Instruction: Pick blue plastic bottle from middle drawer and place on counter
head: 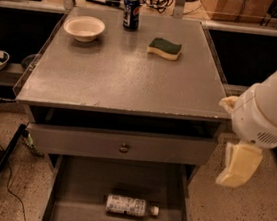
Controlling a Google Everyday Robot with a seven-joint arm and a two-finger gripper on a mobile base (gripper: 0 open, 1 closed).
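Grey speckled counter fills the middle of the scene, up and to the left of the tool. It carries a bowl, a Pepsi can and a sponge, all well apart from the tool and on the counter's far half.

The tool hangs beside the counter's front right corner, a little above the height of the counter top, and touches nothing. It is fully open. It carries nothing.

The middle drawer stands pulled out, below and to the left of the tool. The blue plastic bottle lies on its side on the drawer's bare bottom, cap pointing toward the tool's side.

Step in hand, by judgement: approach to the pick. No grasp has been made.

The next move calls for:
- travel leftward and downward, clearing the drawer's right wall;
- entry from above, under the overhang of the closed drawer front;
- a grip across the bottle's body, not along its length, since it may roll.
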